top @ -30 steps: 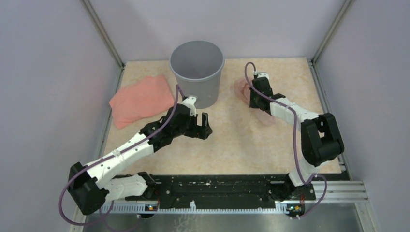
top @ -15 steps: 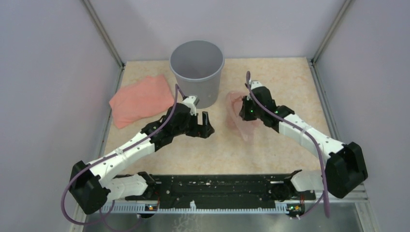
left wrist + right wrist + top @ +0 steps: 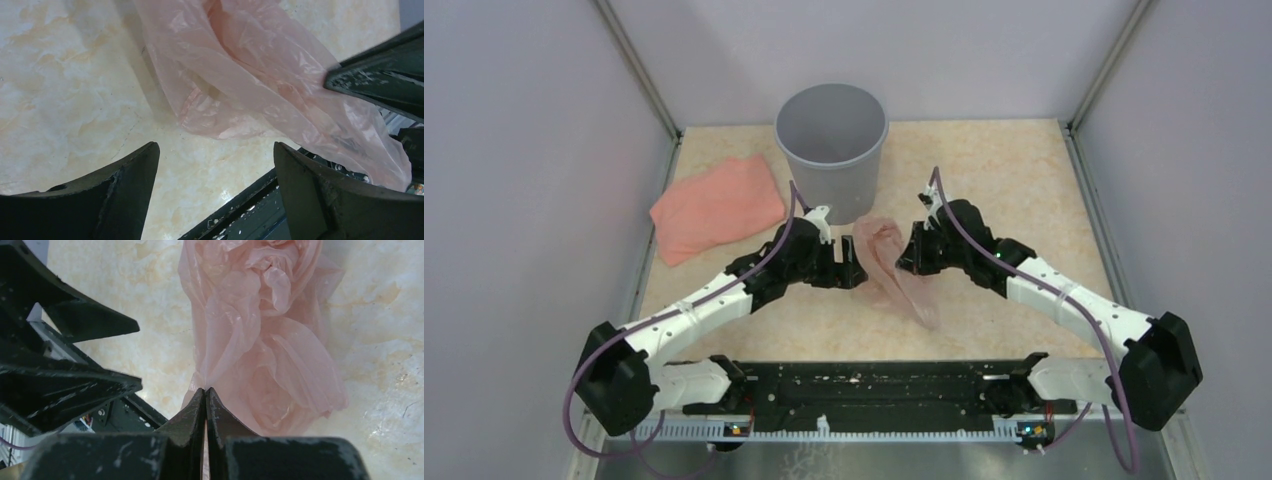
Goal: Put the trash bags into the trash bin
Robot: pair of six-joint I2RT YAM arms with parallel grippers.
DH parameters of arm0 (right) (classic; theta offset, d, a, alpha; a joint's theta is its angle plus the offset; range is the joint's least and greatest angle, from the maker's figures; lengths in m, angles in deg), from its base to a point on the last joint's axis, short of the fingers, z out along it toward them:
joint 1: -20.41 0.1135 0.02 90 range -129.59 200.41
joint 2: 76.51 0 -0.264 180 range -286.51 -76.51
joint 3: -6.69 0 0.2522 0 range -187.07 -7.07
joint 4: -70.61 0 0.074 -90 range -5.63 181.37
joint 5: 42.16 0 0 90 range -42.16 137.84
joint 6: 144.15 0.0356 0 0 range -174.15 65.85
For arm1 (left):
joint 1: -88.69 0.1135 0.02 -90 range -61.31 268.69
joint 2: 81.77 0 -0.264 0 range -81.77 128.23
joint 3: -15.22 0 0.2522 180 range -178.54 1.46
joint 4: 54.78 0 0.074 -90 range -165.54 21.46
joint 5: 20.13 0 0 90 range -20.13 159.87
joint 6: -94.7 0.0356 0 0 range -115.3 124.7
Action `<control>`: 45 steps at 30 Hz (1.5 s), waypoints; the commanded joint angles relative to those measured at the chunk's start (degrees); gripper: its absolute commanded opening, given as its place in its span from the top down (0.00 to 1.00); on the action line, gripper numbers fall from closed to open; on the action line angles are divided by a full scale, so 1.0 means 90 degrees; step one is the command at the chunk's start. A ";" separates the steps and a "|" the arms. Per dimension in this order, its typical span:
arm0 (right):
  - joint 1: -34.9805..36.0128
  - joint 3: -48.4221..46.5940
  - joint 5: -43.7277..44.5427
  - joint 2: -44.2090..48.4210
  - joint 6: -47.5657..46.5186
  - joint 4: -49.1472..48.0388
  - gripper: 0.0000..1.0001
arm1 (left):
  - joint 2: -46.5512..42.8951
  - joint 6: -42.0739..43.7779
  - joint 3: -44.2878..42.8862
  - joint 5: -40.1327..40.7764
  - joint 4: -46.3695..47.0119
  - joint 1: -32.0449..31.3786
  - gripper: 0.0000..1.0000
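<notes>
- Pale lilac wall panels (image 3: 514, 150) close the cell on the left, back and right, with metal corner posts (image 3: 639, 70) where they meet.
- The table (image 3: 1004, 170) is a beige, marbled surface. A black mounting rail (image 3: 874, 385) runs along its near edge.
- A folded salmon cloth (image 3: 714, 205) lies flat at the left of the table, beside the trash bin.
- The left gripper (image 3: 852, 264) stands with its jaws spread wide and holds nothing. In the left wrist view its fingers (image 3: 125, 185) frame bare tabletop, with the bag just beyond them.
- The trash bin (image 3: 831, 150) stands upright at the back centre of the table, mouth up.
- The trash bag (image 3: 894, 270) is outside the bin, just in front of it and between the two grippers. Its crumpled tail trails toward the near rail.
- The right gripper (image 3: 908, 257) is clamped on the bag. In the right wrist view its fingertips (image 3: 197, 405) meet, with the pink film pinched at their tip.
- Any marks on the rail are too small to read.
</notes>
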 commanded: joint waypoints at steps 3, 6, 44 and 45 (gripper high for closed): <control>0.0385 0.0116 -0.0038 0.0169 0.0341 -0.0385 1.00 | 0.0339 -0.0611 0.0217 0.0059 0.0679 0.0189 0.11; 0.0470 0.0361 0.0164 0.0207 0.0496 -0.0410 1.00 | 0.0426 -0.0823 0.0346 0.0098 0.0818 0.0253 0.14; 0.0928 0.0829 0.1116 0.1060 0.3065 -0.1990 1.00 | 0.1408 -0.3187 0.1451 -0.0391 0.2807 0.0416 0.60; 0.0931 0.0843 0.1187 0.1087 0.3010 -0.1846 1.00 | 0.1397 -0.3133 0.1427 -0.0377 0.2793 0.0435 0.66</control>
